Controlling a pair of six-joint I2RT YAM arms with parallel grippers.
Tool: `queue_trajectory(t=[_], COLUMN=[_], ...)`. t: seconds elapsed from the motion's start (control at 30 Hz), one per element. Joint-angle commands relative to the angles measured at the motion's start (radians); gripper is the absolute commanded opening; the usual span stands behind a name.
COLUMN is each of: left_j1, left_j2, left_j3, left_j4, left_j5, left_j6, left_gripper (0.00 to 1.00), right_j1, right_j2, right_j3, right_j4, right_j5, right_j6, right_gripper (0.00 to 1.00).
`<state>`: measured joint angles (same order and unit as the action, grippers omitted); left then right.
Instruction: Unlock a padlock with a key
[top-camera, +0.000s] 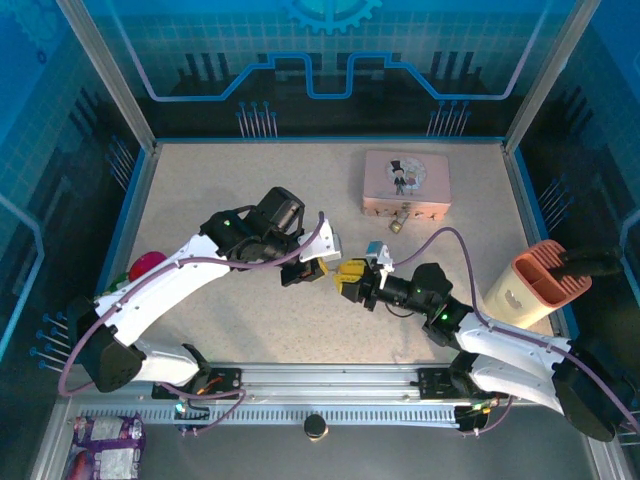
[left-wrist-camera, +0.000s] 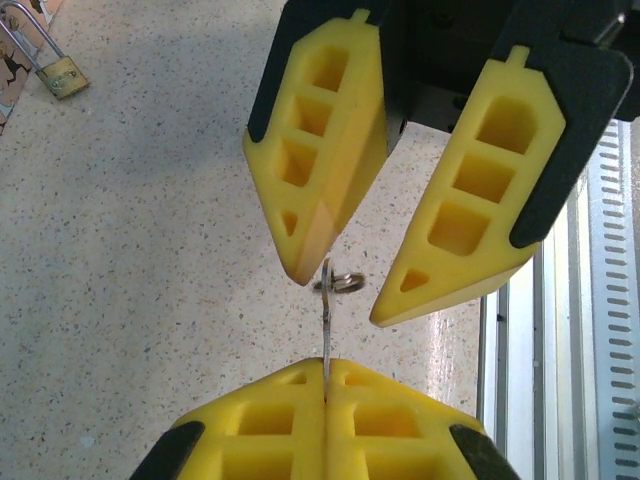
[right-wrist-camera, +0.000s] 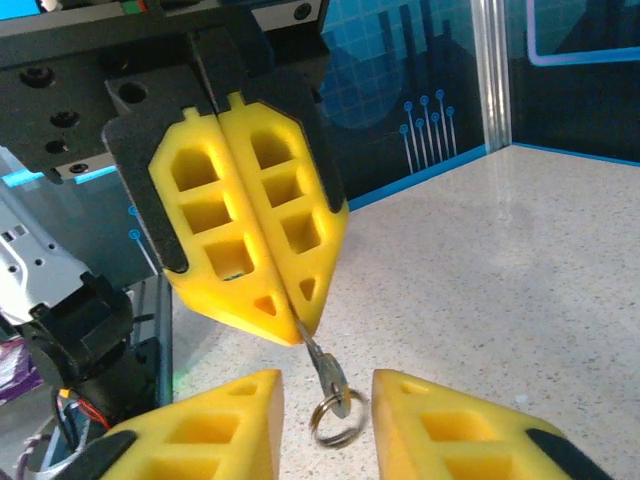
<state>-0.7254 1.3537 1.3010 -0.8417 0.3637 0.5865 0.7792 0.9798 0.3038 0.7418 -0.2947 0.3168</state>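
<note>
- Handover, near the pink rectangular tin (top-camera: 406, 180): left gripper (left-wrist-camera: 325, 372) clamps the thin dark grey metal key (left-wrist-camera: 327, 300) by its blade.
- Astride its ring waits the right gripper (right-wrist-camera: 328, 378), fingers apart (likely to regrip).
- Against the tin's front sits the tiny brass-gold padlock (top-camera: 400, 222).

key (left-wrist-camera: 326, 315): edge-on in the left wrist view, a thin sliver; its lower end is buried between the pads of the left claw (left-wrist-camera: 326, 365); from above it is too small to make out.
left claw: its fingers are cut off by the bottom edge of its own wrist view.
right claw (right-wrist-camera: 327, 380): its fingers are cut by the bottom edge of the right wrist view.
padlock (left-wrist-camera: 62, 76): the shackle runs off the top-left corner; the keyhole is perhaps turned away, cannot tell.
pink tin (left-wrist-camera: 6, 85): a mere sliver at the left edge.
red thing (top-camera: 148, 264): half covered by the left arm (top-camera: 170, 285); its shape is unclear.
</note>
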Motion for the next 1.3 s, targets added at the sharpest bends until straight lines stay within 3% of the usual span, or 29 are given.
queue_trajectory(t=[0.0, 0.9, 1.13, 1.23, 1.27], left_j1=[-0.01, -0.02, -0.016, 0.003, 0.011], left_j2=[-0.007, -0.033, -0.072, -0.13, -0.148], left_j3=[0.019, -0.005, -0.041, -0.098, -0.125], left_j4=[-0.028, 0.031, 0.138, 0.268, 0.34], left_j5=[0.032, -0.006, -0.051, -0.079, -0.108], left_j6=[0.032, 0.015, -0.046, -0.107, -0.153], left_gripper=[0.0, 0.0, 0.16, 0.19, 0.25], right_j1=[0.009, 0.012, 0.011, 0.012, 0.012], right_j2=[-0.002, -0.058, -0.112, -0.164, -0.186], right_j3=[0.041, 0.052, 0.057, 0.07, 0.077], right_j4=[0.001, -0.098, -0.156, -0.249, -0.296], right_j5=[-0.027, 0.005, 0.086, 0.188, 0.243], right_j6=[-0.021, -0.03, -0.014, -0.004, 0.002], right_gripper=[0.26, 0.0, 0.0, 0.0, 0.0])
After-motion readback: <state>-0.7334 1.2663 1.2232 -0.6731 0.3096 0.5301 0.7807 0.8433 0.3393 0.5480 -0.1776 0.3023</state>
